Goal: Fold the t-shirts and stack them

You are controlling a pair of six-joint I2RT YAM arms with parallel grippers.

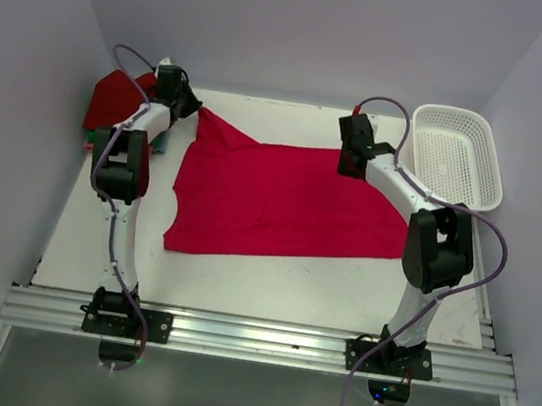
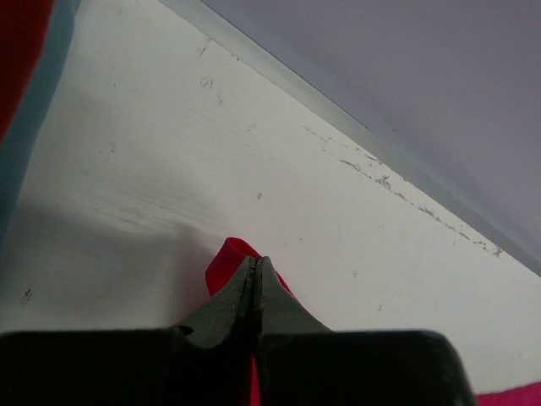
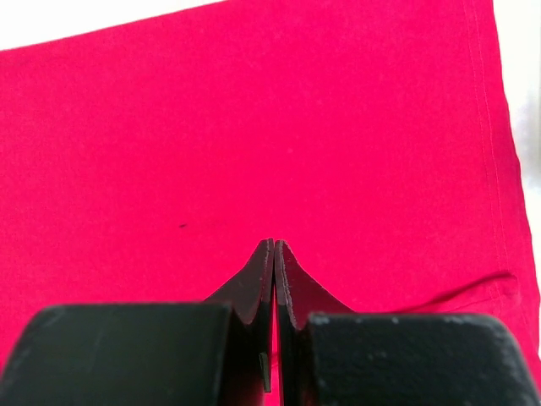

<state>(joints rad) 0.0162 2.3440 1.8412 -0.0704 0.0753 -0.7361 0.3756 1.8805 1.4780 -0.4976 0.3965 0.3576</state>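
A bright crimson-pink t-shirt [image 1: 282, 200] lies spread flat across the middle of the table. My left gripper [image 1: 193, 111] is shut on the shirt's far left corner; the left wrist view shows a small fold of red cloth [image 2: 226, 258] pinched at its tips [image 2: 256, 260]. My right gripper [image 1: 351, 164] is at the shirt's far right edge, shut, with the cloth [image 3: 254, 127] filling the right wrist view beyond its tips [image 3: 274, 243] and red showing between the jaws. A folded dark red shirt [image 1: 114, 100] tops a stack at the far left, with a green edge [image 1: 91, 142] under it.
A white lattice basket [image 1: 457, 153] stands at the far right, its inside bare. The back wall runs close behind both grippers. The table's bare white surface [image 1: 269, 289] shows between the shirt and the arm bases.
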